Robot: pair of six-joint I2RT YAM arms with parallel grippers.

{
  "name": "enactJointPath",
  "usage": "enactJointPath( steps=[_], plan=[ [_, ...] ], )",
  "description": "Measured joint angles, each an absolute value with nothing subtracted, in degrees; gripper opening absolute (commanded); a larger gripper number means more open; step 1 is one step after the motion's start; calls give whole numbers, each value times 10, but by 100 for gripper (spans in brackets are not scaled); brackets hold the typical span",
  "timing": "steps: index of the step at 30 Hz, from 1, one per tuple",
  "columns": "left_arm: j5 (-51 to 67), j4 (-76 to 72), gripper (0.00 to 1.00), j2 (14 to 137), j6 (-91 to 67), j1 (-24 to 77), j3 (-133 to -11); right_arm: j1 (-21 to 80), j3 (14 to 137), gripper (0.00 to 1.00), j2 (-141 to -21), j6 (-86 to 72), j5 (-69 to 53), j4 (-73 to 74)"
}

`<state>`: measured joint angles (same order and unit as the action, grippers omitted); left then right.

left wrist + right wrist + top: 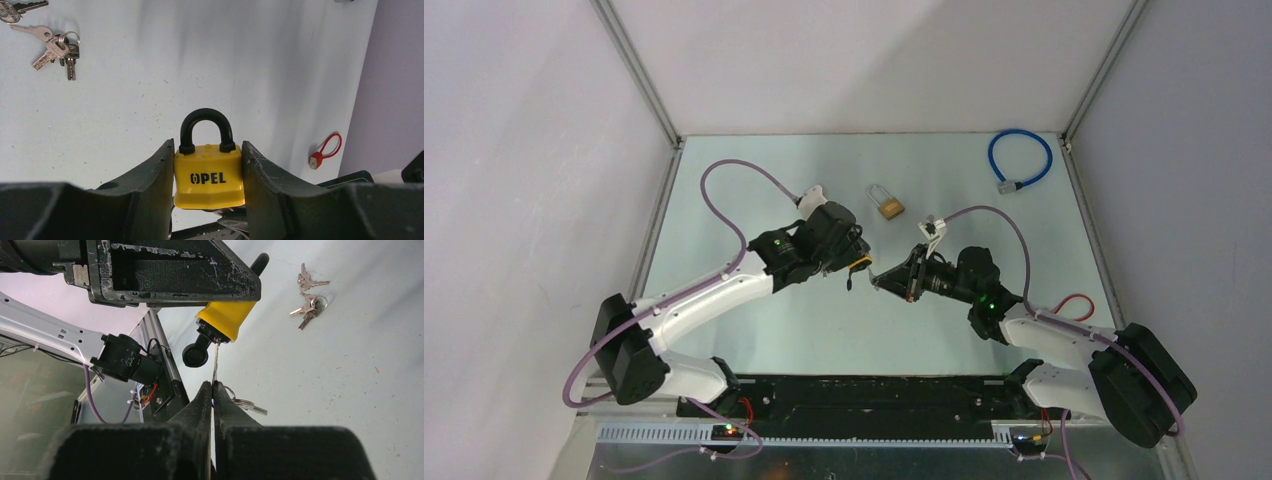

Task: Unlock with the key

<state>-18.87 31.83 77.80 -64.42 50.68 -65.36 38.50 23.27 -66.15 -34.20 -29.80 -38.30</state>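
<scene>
A yellow padlock point(208, 175) marked OPEL, with a black shackle whose two legs sit in the body, is clamped by its sides in my left gripper point(207, 146). In the top view it is held above the table's middle point(861, 263). My right gripper point(213, 385) is shut on a thin silver key point(216, 360). The key's blade points up and meets the keyhole on the underside of the padlock point(226, 317). A ring with a spare key point(245, 404) hangs beside the right fingertips. In the top view, the right gripper point(879, 280) faces the left gripper point(856, 262) closely.
A brass padlock point(887, 204) lies behind the grippers. A blue cable loop point(1020, 160) sits at the back right. A red loop tag point(327, 149) lies by the right arm. Loose key bunches point(55, 50) rest on the table.
</scene>
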Motion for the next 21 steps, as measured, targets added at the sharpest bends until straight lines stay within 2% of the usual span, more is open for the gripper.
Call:
enactJointPath(
  steps=[21],
  plan=[
    [-207, 292, 2, 769, -635, 508, -640, 392, 254, 0, -652, -344, -314, -354]
  ],
)
